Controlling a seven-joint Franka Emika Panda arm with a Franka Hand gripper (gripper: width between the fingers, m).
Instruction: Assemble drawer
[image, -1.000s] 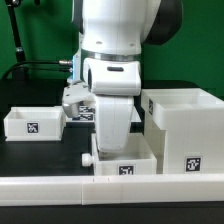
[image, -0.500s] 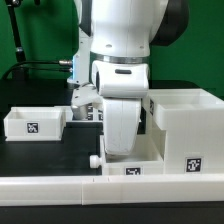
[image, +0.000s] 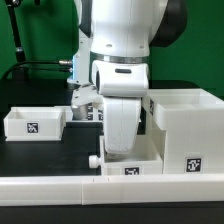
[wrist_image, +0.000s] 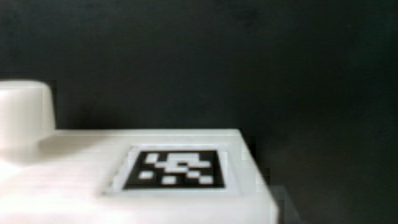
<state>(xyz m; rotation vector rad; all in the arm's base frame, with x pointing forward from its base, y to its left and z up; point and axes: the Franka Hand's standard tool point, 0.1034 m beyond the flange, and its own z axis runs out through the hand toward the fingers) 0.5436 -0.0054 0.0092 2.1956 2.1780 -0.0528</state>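
A small white tray (image: 128, 166) with a knob on its left side and a tag sits at the front centre, just beside the big boxy housing (image: 185, 125) on the exterior view's right. My gripper (image: 120, 150) reaches down into this tray, and its fingertips are hidden behind the tray's wall. The tray travels with the hand, so the gripper is shut on it. The wrist view shows the tray's tagged face (wrist_image: 175, 168) and its knob (wrist_image: 22, 115) very close. A second small tray (image: 30, 122) stands on the exterior view's left.
A long low white rail (image: 60, 186) runs along the table's front edge. The black table (image: 50, 150) lies between the two trays. A green backdrop stands behind the arm.
Between the first two frames the arm and the centre tray shifted toward the exterior view's right, closer to the housing. Nothing has moved since.
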